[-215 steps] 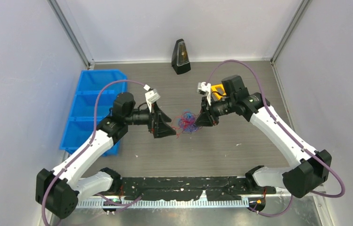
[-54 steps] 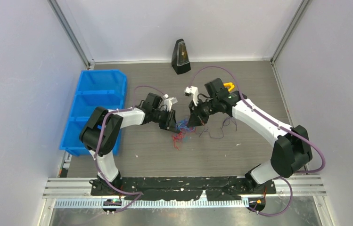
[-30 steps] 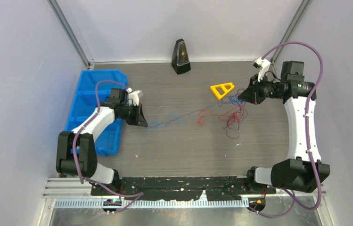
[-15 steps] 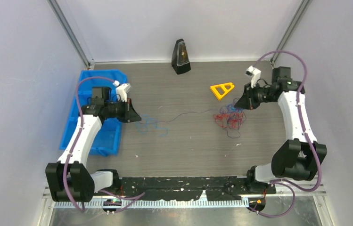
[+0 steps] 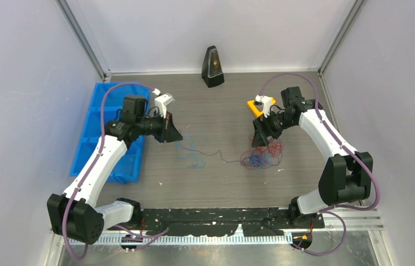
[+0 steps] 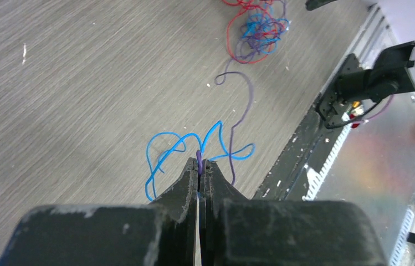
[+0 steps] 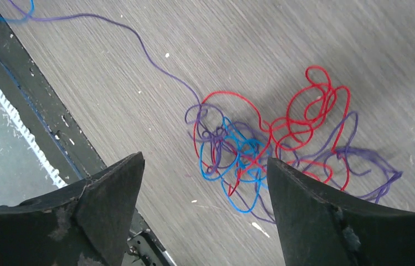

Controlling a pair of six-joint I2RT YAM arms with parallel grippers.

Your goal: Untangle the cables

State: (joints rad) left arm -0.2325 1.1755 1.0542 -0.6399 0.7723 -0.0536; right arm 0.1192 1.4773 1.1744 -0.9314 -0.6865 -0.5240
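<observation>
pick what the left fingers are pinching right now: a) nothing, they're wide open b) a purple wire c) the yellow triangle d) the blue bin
B: in the left wrist view the left fingers are shut together, with a short bit of purple wire poking out between their tips.

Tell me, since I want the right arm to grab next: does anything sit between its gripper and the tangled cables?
Nothing visible does. The right gripper hangs open over the tangle of cables, and no other object shows between its fingers and the strands. The left gripper is shut on a purple strand.
</observation>
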